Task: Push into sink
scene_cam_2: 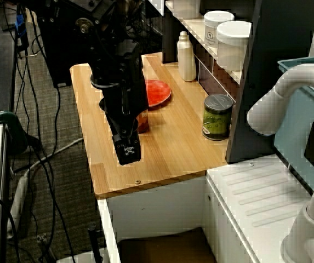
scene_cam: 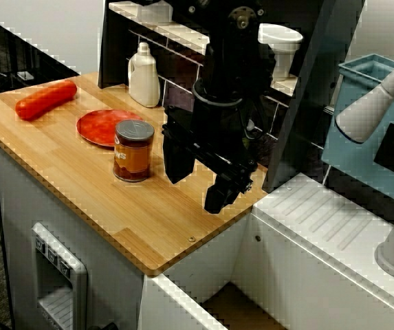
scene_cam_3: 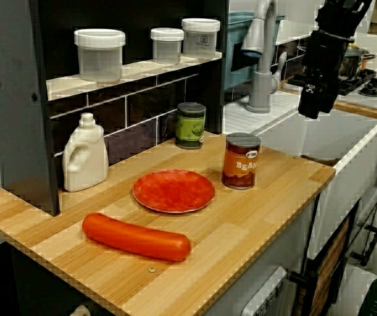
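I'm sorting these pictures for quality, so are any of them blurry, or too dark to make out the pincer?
Right-side view: pincer a sharp black silhouette, little detail; can crisp. Left-side view: pincer again near-black against pale wood. Front view: evenly lit, the can's label partly legible. Jagged edges throughout.

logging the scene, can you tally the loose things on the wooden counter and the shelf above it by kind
cans: 2, orange-brown beans can, green-labelled can
lidded clear plastic jars on the shelf: 3
white plastic jug bottle: 1
round red plate: 1
red toy sausage: 1
total: 8
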`<state>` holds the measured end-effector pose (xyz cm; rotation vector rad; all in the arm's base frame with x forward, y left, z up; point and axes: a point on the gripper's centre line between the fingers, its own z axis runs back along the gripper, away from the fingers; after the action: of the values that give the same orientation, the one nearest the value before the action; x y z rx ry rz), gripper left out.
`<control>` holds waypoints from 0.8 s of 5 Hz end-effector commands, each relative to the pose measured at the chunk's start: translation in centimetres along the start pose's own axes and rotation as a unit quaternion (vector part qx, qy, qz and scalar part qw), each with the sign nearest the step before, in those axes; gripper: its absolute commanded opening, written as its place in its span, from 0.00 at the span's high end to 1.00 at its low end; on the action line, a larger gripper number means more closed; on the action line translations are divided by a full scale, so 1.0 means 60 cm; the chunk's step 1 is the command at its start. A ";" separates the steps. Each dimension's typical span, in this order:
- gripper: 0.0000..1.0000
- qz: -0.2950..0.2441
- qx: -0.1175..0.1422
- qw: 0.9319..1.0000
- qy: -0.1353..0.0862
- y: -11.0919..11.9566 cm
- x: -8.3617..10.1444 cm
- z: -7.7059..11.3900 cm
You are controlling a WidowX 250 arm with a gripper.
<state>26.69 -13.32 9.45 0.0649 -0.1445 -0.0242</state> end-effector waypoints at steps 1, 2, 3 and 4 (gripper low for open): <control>0.00 0.000 0.000 1.000 0.000 0.000 0.000 0.000; 0.00 -0.016 -0.005 1.000 -0.011 0.035 0.013 0.007; 0.00 -0.021 0.005 1.000 -0.007 0.075 0.017 0.013; 0.00 -0.027 0.012 0.999 -0.013 0.131 0.009 0.017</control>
<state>26.92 -5.60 9.72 0.0979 -0.1199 -0.0703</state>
